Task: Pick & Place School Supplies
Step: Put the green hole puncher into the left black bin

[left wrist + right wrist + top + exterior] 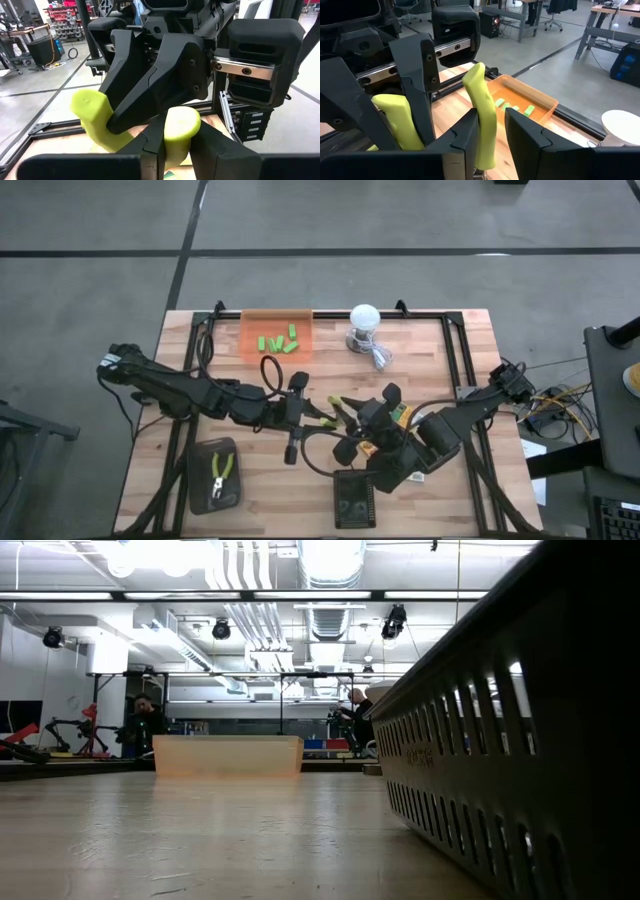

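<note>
Handover: we see both grippers meeting over the middle of the table (470,350) on one plier-like tool (335,406), each at one of its yellow-green handles.
Left gripper (312,412): its fingers (150,145) are closed on one handle (181,131) of the tool.
Right gripper (358,416): its fingers (465,137) sit against the other handle (482,120), but we cannot tell whether they clamp it or stand slack.
Done so far: five green blocks (279,340) lie in the orange tray (277,318) at the far edge; a second plier-like tool (221,471) lies in a dark tray (214,448) near the near left corner.
Left to do: the shared tool is not yet in any tray; we judge it goes with its twin. A yellow-and-green crayon box (400,416) shows partly under the right arm; we cannot tell how many lie there. A dark slotted basket (354,502) waits at the near edge.
Not part of it: a white bulb (364,317) with a cable stands beside the orange tray.
Surface: pale wood planks in a black frame.
Room: grey floor, a workshop with benches, ducts and ceiling lights; a person (141,726) sits far off.
</note>
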Controlling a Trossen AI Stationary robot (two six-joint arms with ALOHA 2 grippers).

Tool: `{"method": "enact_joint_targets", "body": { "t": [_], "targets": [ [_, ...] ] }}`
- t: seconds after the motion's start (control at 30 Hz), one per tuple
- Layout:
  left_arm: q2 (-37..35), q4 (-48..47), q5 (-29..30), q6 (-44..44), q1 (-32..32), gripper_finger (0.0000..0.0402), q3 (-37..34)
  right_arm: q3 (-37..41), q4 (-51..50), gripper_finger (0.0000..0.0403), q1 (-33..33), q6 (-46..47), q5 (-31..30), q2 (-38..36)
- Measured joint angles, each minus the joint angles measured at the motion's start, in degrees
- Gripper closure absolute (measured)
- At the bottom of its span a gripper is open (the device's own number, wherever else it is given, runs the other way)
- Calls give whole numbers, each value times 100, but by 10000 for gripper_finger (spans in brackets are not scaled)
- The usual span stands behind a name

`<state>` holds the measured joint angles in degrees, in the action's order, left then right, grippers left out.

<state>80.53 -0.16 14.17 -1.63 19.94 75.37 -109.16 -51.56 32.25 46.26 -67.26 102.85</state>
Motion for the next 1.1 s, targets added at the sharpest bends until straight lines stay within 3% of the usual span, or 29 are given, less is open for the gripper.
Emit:
{"method": "enact_joint_targets", "body": {
  "t": [0.63, 1.1],
  "targets": [
    [0, 7, -20, -4, 0, 342, 0, 0, -1, 196, -2, 0, -2, -2],
    [0, 15, -21, -7, 2, 343, 0, -17, -3, 155, 12, -30, 6, -24]
  ]
}}
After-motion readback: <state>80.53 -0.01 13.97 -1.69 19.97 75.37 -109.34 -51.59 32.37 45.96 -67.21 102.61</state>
